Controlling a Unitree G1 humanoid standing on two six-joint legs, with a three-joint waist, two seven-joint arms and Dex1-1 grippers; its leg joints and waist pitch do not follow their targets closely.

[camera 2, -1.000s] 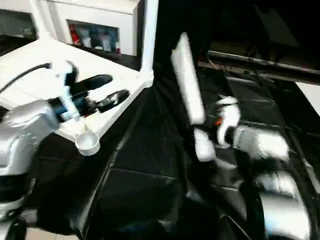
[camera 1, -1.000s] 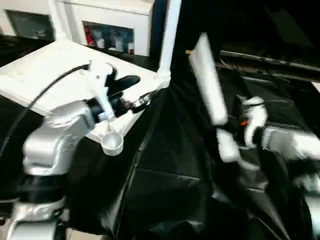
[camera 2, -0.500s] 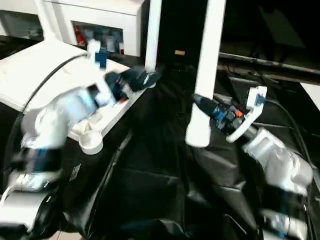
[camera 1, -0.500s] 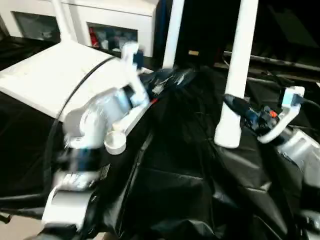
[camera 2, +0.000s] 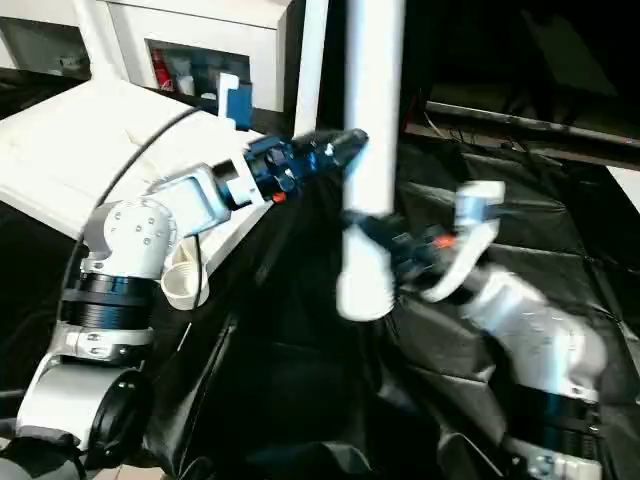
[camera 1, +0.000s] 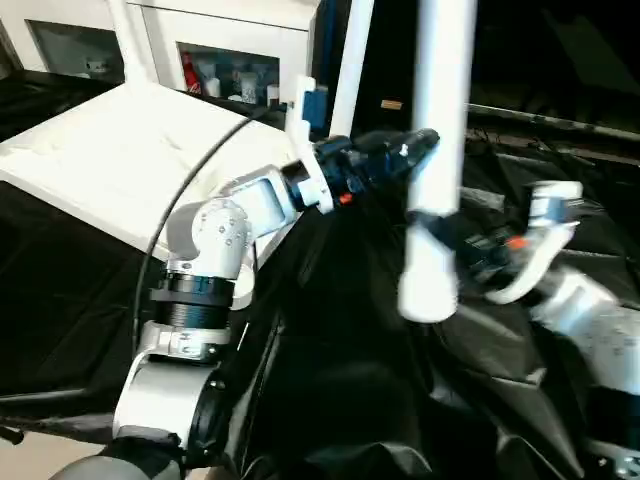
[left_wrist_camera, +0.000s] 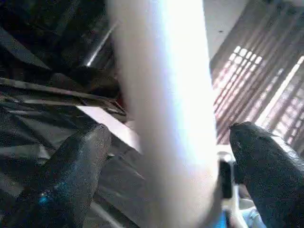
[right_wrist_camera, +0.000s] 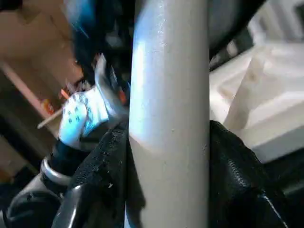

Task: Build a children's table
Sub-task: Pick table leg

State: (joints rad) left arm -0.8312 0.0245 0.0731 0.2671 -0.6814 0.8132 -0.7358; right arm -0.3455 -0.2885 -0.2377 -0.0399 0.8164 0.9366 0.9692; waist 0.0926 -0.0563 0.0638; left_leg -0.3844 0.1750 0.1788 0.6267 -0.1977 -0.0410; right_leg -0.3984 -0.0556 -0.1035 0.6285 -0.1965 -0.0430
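Observation:
The children's table top (camera 1: 90, 150) lies upside down at the left, white. Two white legs stand upright in its corners, one leg (camera 1: 128, 40) at the back and another leg (camera 1: 350, 60) at the far right corner. An empty round corner socket (camera 2: 181, 286) shows at the front edge. My right gripper (camera 1: 450, 240) is shut on a third leg (camera 1: 440, 150), held upright in mid-air with its collared end (camera 1: 428, 290) down. My left gripper (camera 1: 408, 150) is stretched out to that leg and stands open, with one finger (left_wrist_camera: 71, 180) on either side of the tube (left_wrist_camera: 166, 118), apart from it.
A crumpled black sheet (camera 1: 340, 390) covers the surface under both arms. A white cabinet (camera 1: 230, 40) with small items on its shelf stands behind the table top. A black cable (camera 1: 190, 190) runs along my left arm.
My left arm has swung from over the table top to the right, up to the held leg. My right gripper has turned the leg upright and carried it towards the middle.

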